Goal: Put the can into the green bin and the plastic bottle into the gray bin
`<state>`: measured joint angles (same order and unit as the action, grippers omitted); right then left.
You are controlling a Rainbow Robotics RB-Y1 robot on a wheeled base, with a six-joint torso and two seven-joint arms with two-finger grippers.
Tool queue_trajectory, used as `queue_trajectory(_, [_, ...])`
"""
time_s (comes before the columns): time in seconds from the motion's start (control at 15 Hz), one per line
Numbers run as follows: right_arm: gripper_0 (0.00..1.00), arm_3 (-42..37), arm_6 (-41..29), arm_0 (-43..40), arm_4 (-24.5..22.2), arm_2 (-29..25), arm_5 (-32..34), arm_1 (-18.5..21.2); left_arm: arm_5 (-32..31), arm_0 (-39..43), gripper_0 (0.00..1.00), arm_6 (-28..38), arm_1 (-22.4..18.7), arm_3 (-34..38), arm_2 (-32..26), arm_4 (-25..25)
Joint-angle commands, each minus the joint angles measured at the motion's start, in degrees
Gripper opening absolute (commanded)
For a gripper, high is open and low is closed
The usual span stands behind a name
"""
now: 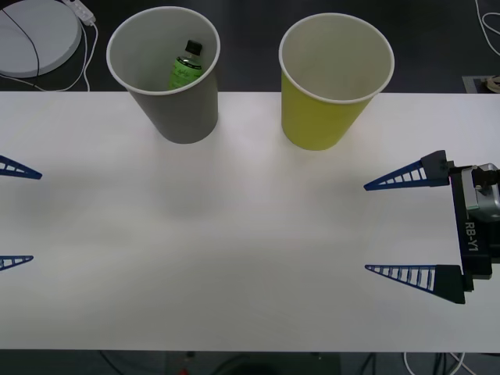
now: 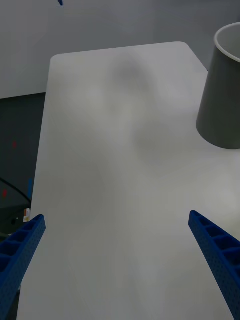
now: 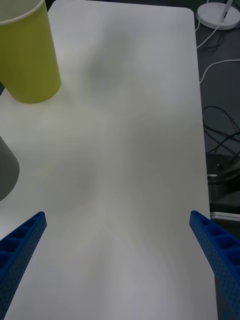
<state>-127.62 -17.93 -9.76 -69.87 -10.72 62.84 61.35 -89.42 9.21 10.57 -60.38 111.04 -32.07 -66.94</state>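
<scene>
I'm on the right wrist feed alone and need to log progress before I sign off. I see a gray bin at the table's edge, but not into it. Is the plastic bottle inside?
Observer: Yes. In the front view the plastic bottle leans inside the gray bin, black cap up.
Operator: Is there a second bin?
Observer: The green bin stands beside the gray one, on the robot's right; what shows of its inside is bare.
Operator: Where is the other arm?
Observer: The left gripper is at the table's left side, fingers apart, holding nothing. The right gripper is likewise open at the right side.
</scene>
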Motion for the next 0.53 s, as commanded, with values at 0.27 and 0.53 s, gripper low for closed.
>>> queue_trajectory(0.27, [1.0,0.0,0.0,0.0,0.0,0.0,0.0,0.0,0.82,-0.16,1.0,1.38,0.0,1.29,0.61,-0.65])
queue_trajectory(0.53, [1.0,0.0,0.0,0.0,0.0,0.0,0.0,0.0,2.41,-2.18,1.0,3.31,-0.26,1.64,3.15,-1.18])
